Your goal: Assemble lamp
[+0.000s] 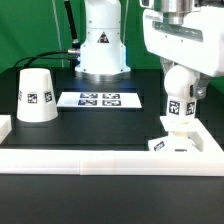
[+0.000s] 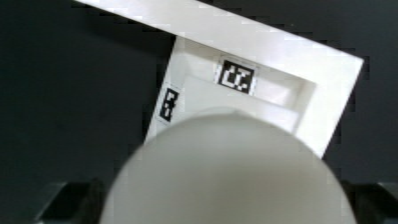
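My gripper (image 1: 180, 92) is at the exterior view's right, shut on the white bulb (image 1: 177, 110), which hangs upright with its stem pointing down. The stem's end is at or just over the small blocky base (image 1: 170, 144), which sits in the corner of the white rim; I cannot tell if they touch. In the wrist view the bulb's round head (image 2: 222, 170) fills the foreground and my gripper's dark tips show on both sides of it. The base (image 2: 246, 88) lies beyond it with two tags showing. The cone-shaped shade (image 1: 37, 95) stands alone at the exterior view's left.
The marker board (image 1: 100, 100) lies flat on the black table in front of the robot's pedestal (image 1: 103, 50). A raised white rim (image 1: 100, 160) runs along the front and right of the work area and also shows in the wrist view (image 2: 196, 20).
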`<act>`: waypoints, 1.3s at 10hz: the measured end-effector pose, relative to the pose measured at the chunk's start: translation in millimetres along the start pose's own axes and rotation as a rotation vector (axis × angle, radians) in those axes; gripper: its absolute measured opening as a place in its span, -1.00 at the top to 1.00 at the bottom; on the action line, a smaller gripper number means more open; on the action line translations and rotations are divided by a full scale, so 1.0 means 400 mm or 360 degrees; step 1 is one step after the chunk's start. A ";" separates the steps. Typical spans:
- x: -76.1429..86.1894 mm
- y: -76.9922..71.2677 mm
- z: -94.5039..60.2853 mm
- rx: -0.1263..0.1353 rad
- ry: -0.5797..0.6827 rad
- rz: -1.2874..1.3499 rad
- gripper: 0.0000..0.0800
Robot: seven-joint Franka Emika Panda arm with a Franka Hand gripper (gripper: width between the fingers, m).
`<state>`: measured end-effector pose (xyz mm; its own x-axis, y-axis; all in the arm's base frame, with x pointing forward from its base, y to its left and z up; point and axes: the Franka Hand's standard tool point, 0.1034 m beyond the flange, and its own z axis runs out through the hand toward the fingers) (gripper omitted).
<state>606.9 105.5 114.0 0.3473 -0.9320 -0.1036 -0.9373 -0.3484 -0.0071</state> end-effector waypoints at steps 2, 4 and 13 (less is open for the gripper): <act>-0.002 -0.001 0.000 0.0000 0.0000 -0.0316 -0.73; -0.002 -0.001 0.000 0.0001 0.0001 -0.0510 -0.75; 0.001 -0.001 0.000 -0.0026 0.0026 -0.1894 -0.75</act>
<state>607.5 105.2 113.9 0.9993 -0.0234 -0.0279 -0.0255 -0.9967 -0.0773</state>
